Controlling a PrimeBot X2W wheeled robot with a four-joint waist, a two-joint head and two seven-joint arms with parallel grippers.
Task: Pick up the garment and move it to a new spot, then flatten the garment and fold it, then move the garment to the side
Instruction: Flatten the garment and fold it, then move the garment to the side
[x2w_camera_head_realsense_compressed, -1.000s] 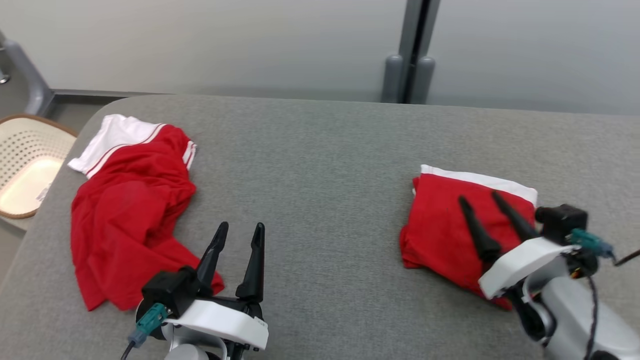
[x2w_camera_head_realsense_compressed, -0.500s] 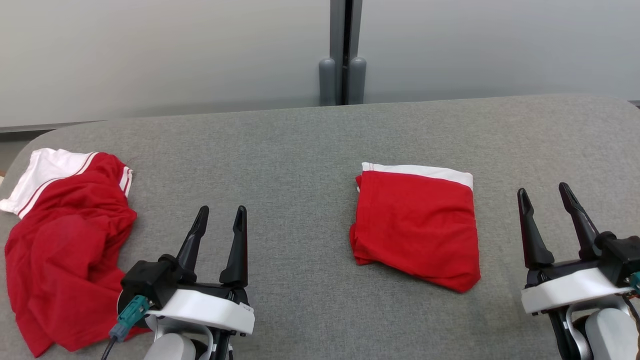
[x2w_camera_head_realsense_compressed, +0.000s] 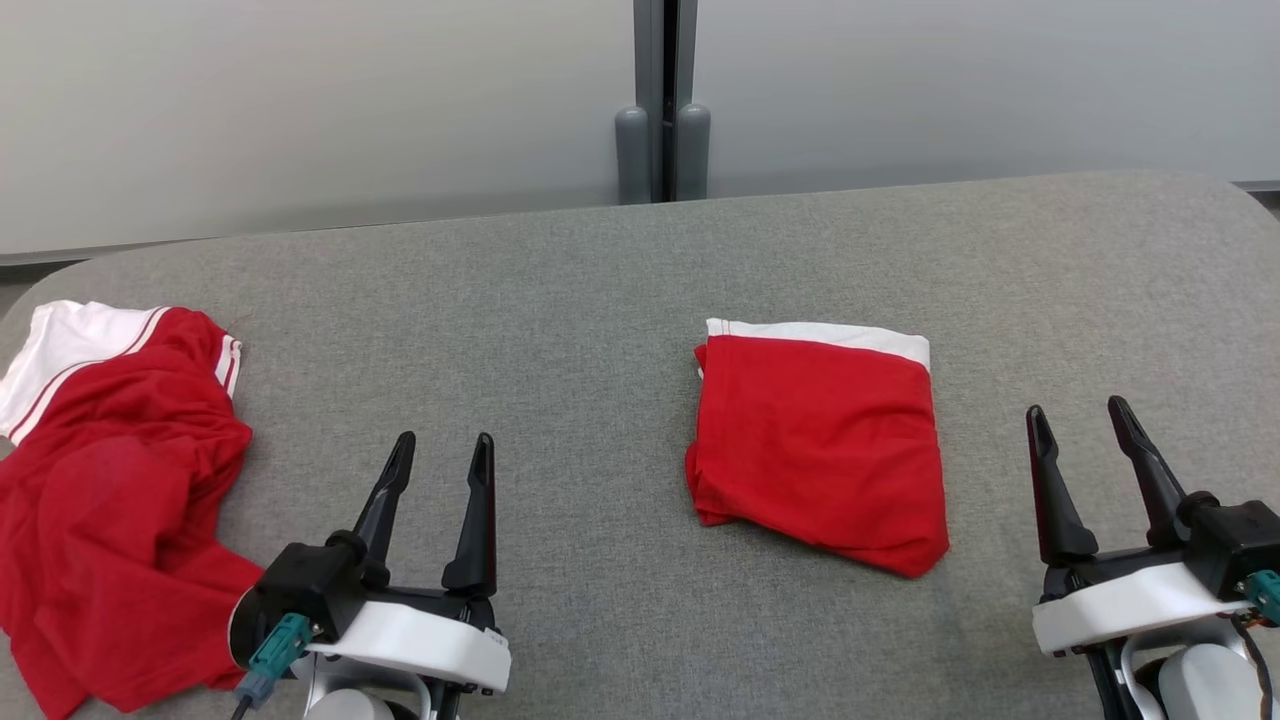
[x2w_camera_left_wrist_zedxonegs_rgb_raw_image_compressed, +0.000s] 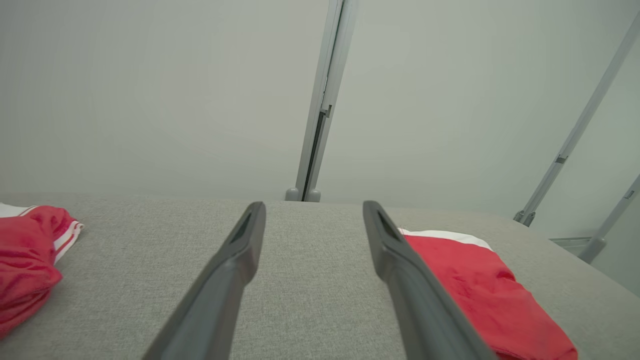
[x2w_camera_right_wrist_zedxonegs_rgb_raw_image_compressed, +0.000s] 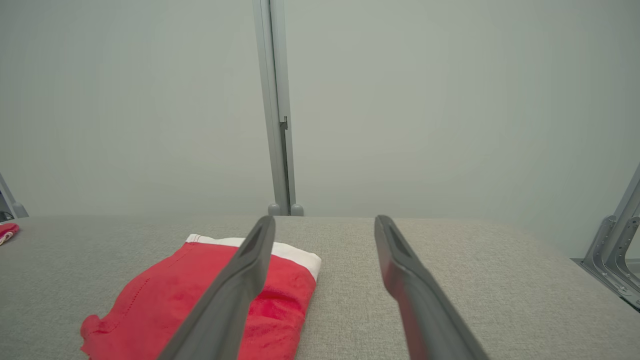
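Note:
A folded red garment (x2w_camera_head_realsense_compressed: 820, 445) with a white band along its far edge lies right of the table's middle; it is also the folded garment (x2w_camera_left_wrist_zedxonegs_rgb_raw_image_compressed: 480, 295) in the left wrist view and the folded garment (x2w_camera_right_wrist_zedxonegs_rgb_raw_image_compressed: 200, 300) in the right wrist view. A second, crumpled red and white garment (x2w_camera_head_realsense_compressed: 100, 480) lies at the table's left edge, its sleeve (x2w_camera_left_wrist_zedxonegs_rgb_raw_image_compressed: 30, 250) visible from the left wrist. My left gripper (x2w_camera_head_realsense_compressed: 442, 448) stands open between the two garments, holding nothing. My right gripper (x2w_camera_head_realsense_compressed: 1078, 412) is open to the right of the folded garment, apart from it.
The grey fabric-covered table (x2w_camera_head_realsense_compressed: 560, 300) runs to a pale wall with a grey post (x2w_camera_head_realsense_compressed: 660, 100) behind it. Metal frame legs (x2w_camera_right_wrist_zedxonegs_rgb_raw_image_compressed: 615, 250) stand off the table's right end.
The head view has swung right, so the basket left the picture. My right gripper came off the folded garment and drew back to its right, now open and apart from it.

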